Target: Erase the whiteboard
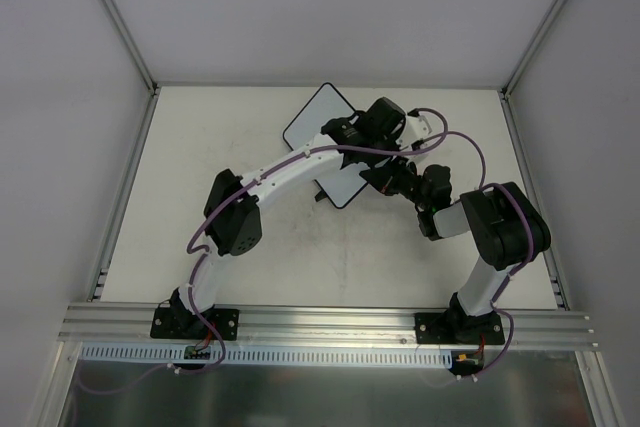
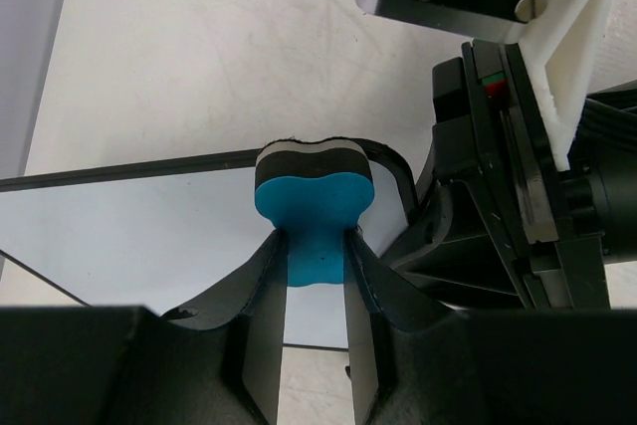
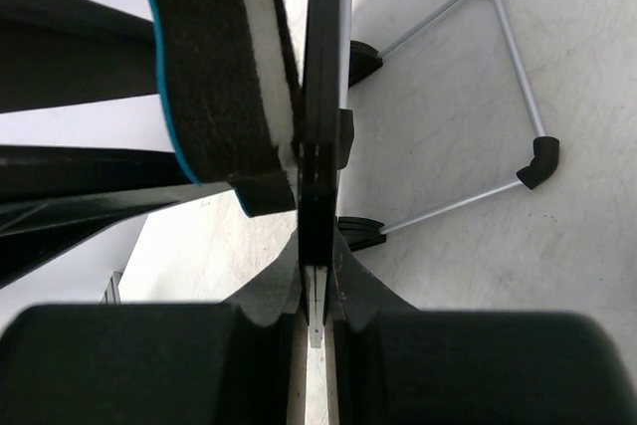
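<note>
The whiteboard (image 1: 314, 118) lies tilted at the table's middle back, partly hidden by both arms. My left gripper (image 1: 384, 125) is over its right part and is shut on a blue eraser block (image 2: 315, 196) with a black felt layer, pressed against the white surface (image 2: 129, 241) near the board's rounded corner. My right gripper (image 1: 388, 179) is shut on the board's edge. In the right wrist view the board shows edge-on (image 3: 320, 97) between the fingers (image 3: 353, 276), with the eraser (image 3: 214, 67) against its left face.
A wire stand (image 3: 526, 77) with black corner pieces reaches out from the board's back onto the table. White walls with metal posts (image 1: 115, 17) enclose the table. An aluminium rail (image 1: 330, 322) runs along the near edge.
</note>
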{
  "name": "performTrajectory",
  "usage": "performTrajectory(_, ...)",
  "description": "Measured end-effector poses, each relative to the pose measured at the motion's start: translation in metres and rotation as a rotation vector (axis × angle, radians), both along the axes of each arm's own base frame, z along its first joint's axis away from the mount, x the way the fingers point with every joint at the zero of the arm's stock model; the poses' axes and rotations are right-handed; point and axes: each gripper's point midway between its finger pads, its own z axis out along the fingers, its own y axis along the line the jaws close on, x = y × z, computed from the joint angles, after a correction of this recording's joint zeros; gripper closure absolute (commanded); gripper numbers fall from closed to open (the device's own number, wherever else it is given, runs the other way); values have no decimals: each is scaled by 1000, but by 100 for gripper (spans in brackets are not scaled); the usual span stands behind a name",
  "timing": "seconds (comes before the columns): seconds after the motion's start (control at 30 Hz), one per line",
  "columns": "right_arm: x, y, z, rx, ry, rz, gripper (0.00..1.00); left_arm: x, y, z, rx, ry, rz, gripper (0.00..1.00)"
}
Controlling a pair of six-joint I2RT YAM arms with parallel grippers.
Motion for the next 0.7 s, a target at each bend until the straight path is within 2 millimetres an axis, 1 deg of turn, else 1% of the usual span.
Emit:
performTrajectory(0.1, 0, 0, 0, 0, 0, 0, 100, 5, 4, 0, -3, 3, 13, 100)
performTrajectory(0.2, 0, 0, 0, 0, 0, 0, 100, 14, 13, -1, -10, 11, 40, 100)
performTrajectory(0.33, 0, 0, 0, 0, -1, 0, 100, 33, 34, -5, -12, 25, 101, 100)
performTrajectory(0.47, 0, 0, 0, 0, 0, 0, 100, 48, 50, -12, -7, 37, 146, 100)
performTrajectory(0.67, 0, 0, 0, 2, 2, -1, 100, 59, 65, -15, -77, 100, 218, 100)
performTrajectory(0.7, 0, 0, 0, 1, 1, -1, 100, 61, 71, -15, -88, 114, 240, 100)
